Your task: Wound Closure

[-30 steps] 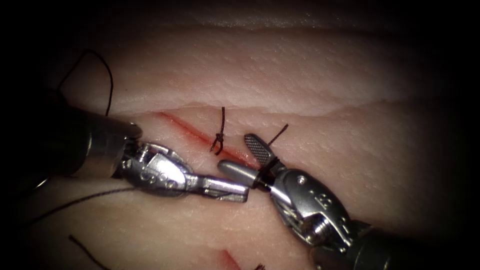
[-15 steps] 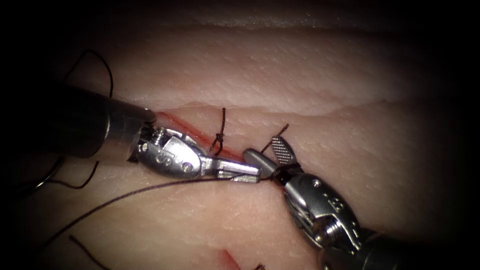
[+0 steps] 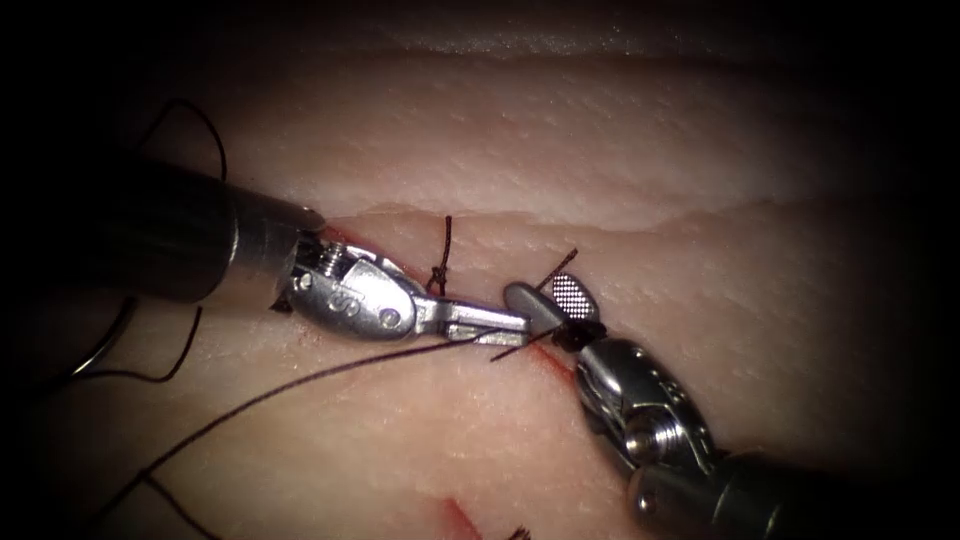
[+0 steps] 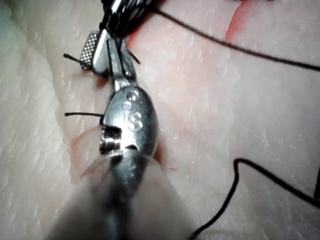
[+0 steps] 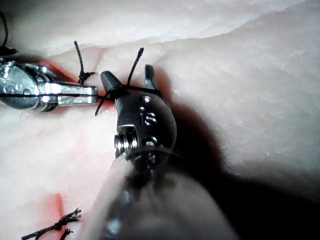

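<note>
The cut [image 3: 352, 243] runs aslant across the tissue [image 3: 600, 150], with a tied knot [image 3: 438, 273] on it. My left tool [image 3: 518, 325] reaches in from the left, its jaws shut on the thread [image 3: 300, 384], which trails to the lower left. Its tip sits just under my right tool [image 3: 538, 289], whose jaws stand open with thread wound around their base [image 3: 578, 333]. In the right wrist view the loop [image 5: 125, 90] circles the open right tool [image 5: 126, 71] beside the left tool [image 5: 92, 92]. At the far left a thin curved arc [image 3: 105, 345], perhaps the needle, lies free.
A short thread end [image 3: 562, 263] sticks up beside the right tool's jaws. Slack thread [image 3: 205, 130] loops behind the left shaft. A red streak [image 3: 455, 515] and a cut knot [image 5: 55, 225] lie near the front. The left wrist view has thread [image 4: 240, 47] crossing the tissue.
My left tool moved right and up to the right tool's jaws, and the thread now runs from its jaws. The right tool shifted slightly right, its jaws still open with the loop on them.
</note>
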Controlling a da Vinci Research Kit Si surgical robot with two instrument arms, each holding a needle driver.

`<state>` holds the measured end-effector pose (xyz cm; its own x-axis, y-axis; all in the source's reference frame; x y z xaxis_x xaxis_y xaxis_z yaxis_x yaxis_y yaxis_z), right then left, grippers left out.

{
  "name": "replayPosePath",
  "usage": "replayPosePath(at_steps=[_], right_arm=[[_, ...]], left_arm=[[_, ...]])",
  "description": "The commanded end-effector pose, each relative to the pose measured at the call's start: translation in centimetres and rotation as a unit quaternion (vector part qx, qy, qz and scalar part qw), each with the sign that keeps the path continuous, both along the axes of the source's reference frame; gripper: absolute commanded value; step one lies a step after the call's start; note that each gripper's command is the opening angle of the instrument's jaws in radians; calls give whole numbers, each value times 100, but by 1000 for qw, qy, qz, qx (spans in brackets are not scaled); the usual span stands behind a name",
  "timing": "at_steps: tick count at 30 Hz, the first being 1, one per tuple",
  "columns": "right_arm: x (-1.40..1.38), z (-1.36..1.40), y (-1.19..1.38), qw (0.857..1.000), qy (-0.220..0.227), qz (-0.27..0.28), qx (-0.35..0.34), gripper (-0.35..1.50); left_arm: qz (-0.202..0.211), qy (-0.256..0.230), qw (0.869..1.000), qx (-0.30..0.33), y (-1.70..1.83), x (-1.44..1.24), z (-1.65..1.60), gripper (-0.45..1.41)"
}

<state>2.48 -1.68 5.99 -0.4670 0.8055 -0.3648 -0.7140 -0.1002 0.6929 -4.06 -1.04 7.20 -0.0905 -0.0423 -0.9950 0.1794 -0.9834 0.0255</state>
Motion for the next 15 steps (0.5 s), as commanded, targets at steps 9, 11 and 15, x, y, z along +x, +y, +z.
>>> replayPosePath(at_steps=[9,11,15], right_arm=[[30,7,17,1000,0,-21,-10,62],[32,6,18,1000,-6,-25,-14,47],[32,1,21,999,-23,-32,-21,-35]], left_arm=[[3,1,1000,0,-1,-7,4,-45],[4,0,1000,0,-2,-6,3,-45],[5,-1,1000,0,-3,-3,2,-45]])
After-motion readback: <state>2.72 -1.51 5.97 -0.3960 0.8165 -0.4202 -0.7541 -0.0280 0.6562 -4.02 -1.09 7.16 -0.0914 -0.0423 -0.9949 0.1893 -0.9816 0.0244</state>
